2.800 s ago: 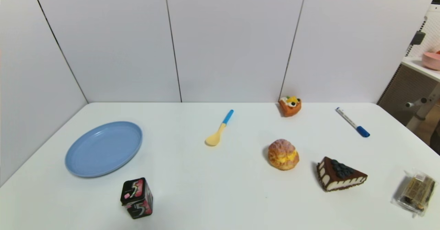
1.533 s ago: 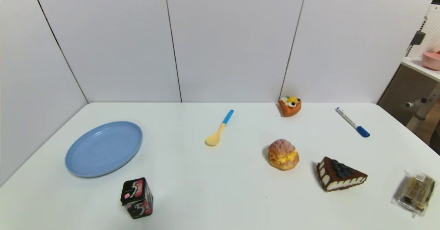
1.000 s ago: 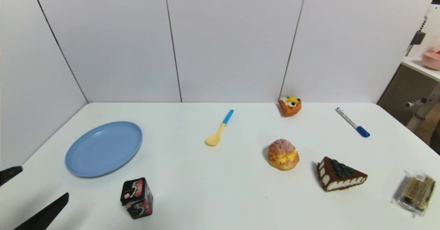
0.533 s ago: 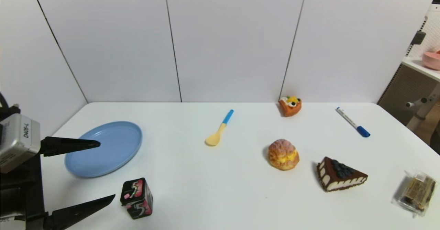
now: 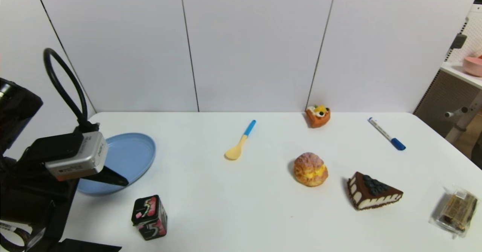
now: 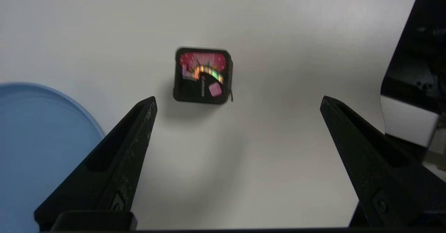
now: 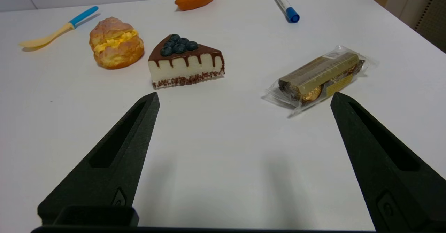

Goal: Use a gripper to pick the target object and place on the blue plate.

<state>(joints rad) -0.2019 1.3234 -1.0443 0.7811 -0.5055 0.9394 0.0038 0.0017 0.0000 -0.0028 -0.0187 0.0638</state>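
Upright on the white table (image 5: 241, 206): target object (image 5: 149, 217), a small black box with pink-red patches and a white "5", long axis vertical, a corner edge facing the head camera. Just beside the blue plate (image 5: 135, 154), apart from it. Left gripper (image 6: 238, 100) above, spread wide, holding nothing. Right gripper (image 7: 244, 99) wide too.

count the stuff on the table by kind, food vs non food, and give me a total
Food-like: 4 (orange fruit tart, golden cream puff, chocolate cake wedge, clear-wrapped brown snack packet)
Non-food: 4 (light-blue round plate, black "5" box, yellow spoon with blue handle, white marker with blue cap)
Total: 8
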